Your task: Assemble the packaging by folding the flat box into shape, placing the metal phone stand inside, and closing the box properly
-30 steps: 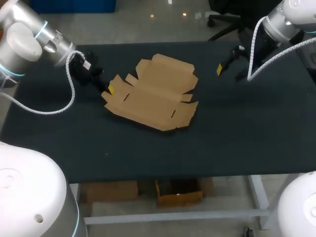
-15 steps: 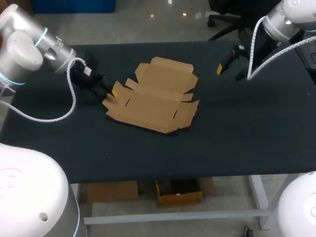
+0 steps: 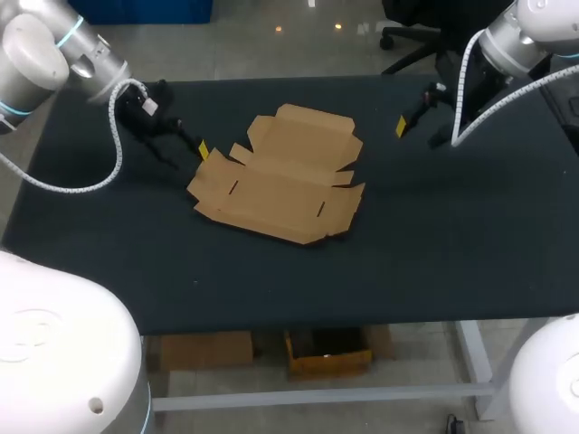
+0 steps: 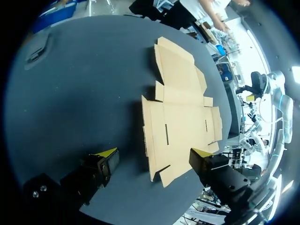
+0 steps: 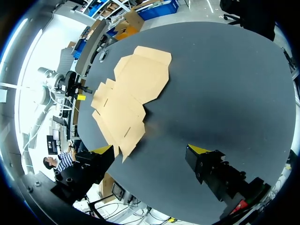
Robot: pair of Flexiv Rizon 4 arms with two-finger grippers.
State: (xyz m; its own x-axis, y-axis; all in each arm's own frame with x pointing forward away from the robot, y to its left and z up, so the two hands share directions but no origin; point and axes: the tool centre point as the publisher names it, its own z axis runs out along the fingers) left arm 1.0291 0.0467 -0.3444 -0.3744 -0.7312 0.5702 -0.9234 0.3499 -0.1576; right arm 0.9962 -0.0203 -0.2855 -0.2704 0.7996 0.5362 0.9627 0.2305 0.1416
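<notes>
The flat brown cardboard box (image 3: 280, 176) lies unfolded on the dark table, flaps spread out. My left gripper (image 3: 185, 140) hovers just off the box's left edge, open, with nothing between its fingers. In the left wrist view the box (image 4: 180, 108) lies ahead of my left gripper (image 4: 153, 153), whose yellow tips stand wide apart. My right gripper (image 3: 418, 127) hangs open over the far right of the table, well clear of the box. From the right wrist the box (image 5: 131, 89) lies ahead of my right gripper (image 5: 150, 149). A small grey metal object, likely the phone stand, lies near the table's far left corner.
The black table (image 3: 434, 235) has bare surface in front of the box and to its right. My left arm's gripper (image 5: 77, 91) shows beyond the box in the right wrist view.
My left gripper went from shut at the box's left flap to wide open, and drew back toward the far left. The right arm has kept still.
</notes>
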